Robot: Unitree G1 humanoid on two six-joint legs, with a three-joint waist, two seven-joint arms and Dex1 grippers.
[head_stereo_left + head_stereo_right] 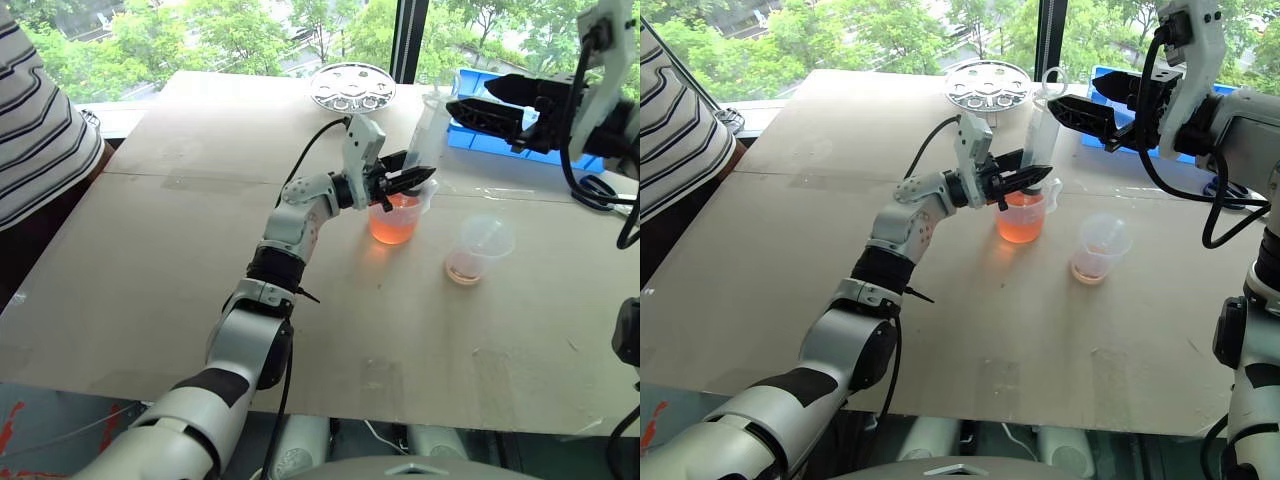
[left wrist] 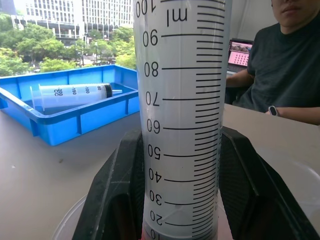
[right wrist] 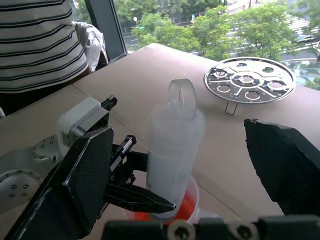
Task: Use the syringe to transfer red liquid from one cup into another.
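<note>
Clear plastic syringe (image 1: 1043, 140) standing in the handled beaker (image 1: 1021, 217)
Left gripper (image 1: 1032, 176) is clamping its barrel above the beaker; right gripper (image 1: 1080, 103), jaws wide, is hovering beside the syringe top.

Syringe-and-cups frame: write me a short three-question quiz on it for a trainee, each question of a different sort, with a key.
1. True or false: the left gripper is shut on the syringe.
2. Where does the syringe's lower end sit? A) on the metal rack B) in the handled beaker of red liquid C) in the blue tray
3. Fill in: the right gripper is ____, near the syringe's top.

Key: 1 true. 2 B. 3 open. The smaller cup stands apart, with only a little liquid.
</note>
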